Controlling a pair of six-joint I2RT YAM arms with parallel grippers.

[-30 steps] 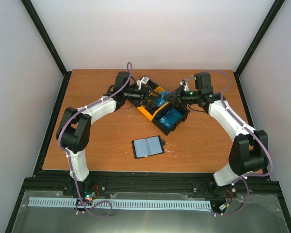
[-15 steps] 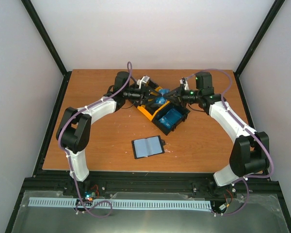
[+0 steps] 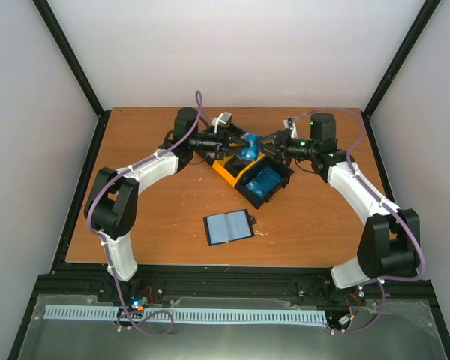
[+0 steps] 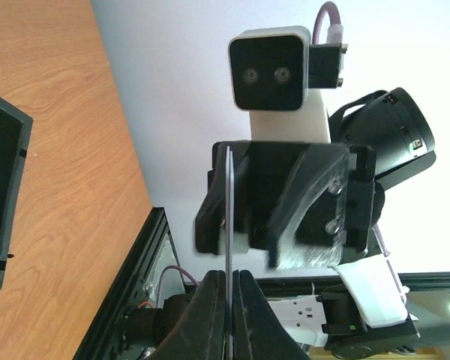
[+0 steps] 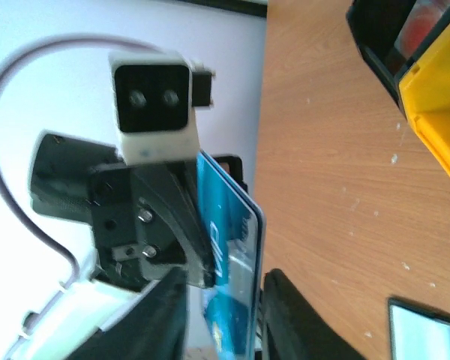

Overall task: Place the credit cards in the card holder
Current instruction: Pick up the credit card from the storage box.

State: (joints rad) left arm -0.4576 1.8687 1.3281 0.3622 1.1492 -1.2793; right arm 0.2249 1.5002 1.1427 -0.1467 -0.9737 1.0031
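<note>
A brown wooden bench (image 3: 157, 217) lay between white walls (image 3: 232, 52) and a black frame (image 3: 79, 187) — at its far middle stood joined plastic bins (image 3: 226, 172), set askew, yellow touching black.

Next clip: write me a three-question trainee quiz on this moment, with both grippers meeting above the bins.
1. True or false: the card holder lies open on the table, apart from both arms.
2. Which arm clamps the blue card? A. left B. right C. neither
3. Fill in: the right gripper has its jaws ___, one on either side of that card.
Key: 1 true; 2 A, the left gripper; 3 open.
</note>
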